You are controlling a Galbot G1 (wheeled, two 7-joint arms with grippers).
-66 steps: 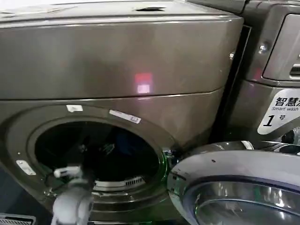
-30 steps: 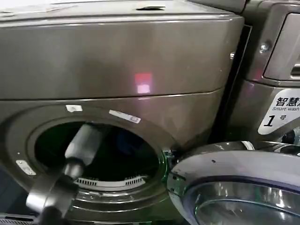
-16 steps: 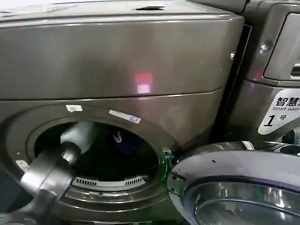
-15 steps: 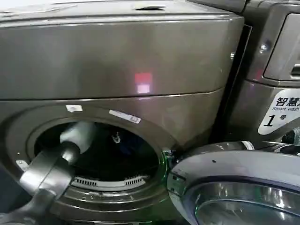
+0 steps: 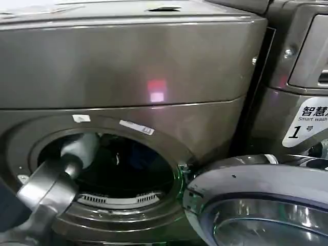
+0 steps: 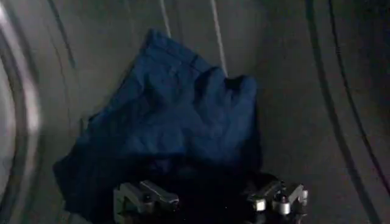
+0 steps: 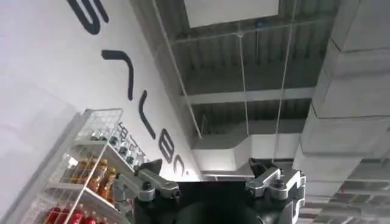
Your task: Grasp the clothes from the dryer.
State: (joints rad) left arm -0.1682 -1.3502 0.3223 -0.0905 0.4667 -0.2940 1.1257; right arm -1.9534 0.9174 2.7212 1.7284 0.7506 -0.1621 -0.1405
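The clothes [image 6: 177,115] lie bunched on the drum wall inside the dryer [image 5: 128,77], bare metal all around. The left gripper [image 6: 210,198], fingers spread, hovers just short of them. The right gripper [image 7: 210,185], also spread, points ceilingward.

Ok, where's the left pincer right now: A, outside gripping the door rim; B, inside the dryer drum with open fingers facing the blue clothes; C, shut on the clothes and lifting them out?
B: the left pincer sits inside the dryer drum, fingers spread, with the dark blue clothes lying just ahead of it, not yet gripped.
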